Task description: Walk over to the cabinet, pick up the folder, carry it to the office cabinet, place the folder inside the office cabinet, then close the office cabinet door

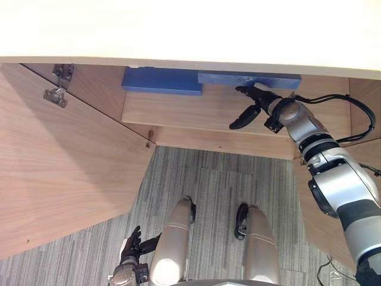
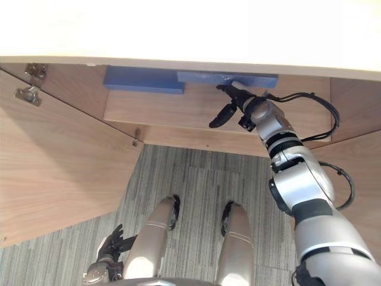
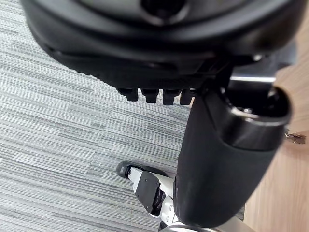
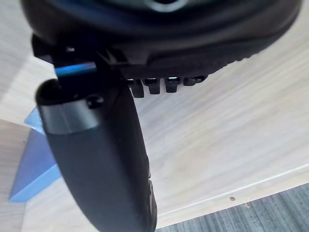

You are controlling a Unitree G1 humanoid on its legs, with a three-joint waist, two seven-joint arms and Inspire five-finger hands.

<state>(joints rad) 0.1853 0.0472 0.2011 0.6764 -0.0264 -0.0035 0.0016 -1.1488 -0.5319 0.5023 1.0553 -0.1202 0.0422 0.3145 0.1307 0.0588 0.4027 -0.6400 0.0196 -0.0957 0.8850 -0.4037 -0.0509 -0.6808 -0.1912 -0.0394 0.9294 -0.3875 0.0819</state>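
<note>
Right hand [image 1: 260, 97], thumb splayed open, touches the flat blue folder [image 1: 280, 78] on the wooden shelf [image 1: 178, 110]; push it farther in, kept level

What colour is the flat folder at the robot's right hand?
Blue; the flat folder shows best in the left eye view.

Right arm [image 1: 339, 185]: rounded silver-grey shells, split by black ribbed rings at the joints, with a big black disc on the side of the elbow housing. Right hand [image 1: 253, 104]: matte black. Right thumb [image 4: 96, 159] is thick and smooth, with a greyish band at one end and a small round screw beside it. Right fingers [image 4: 154, 87] are black, with blocky ends in a row. Left hand [image 1: 130, 245]: same dark black, on a grey wrist. Left thumb [image 3: 222, 164] is black and rounded, with a silver bar next to it. Left fingers [image 3: 149, 94] are square-tipped, four stubs in a row.
</note>
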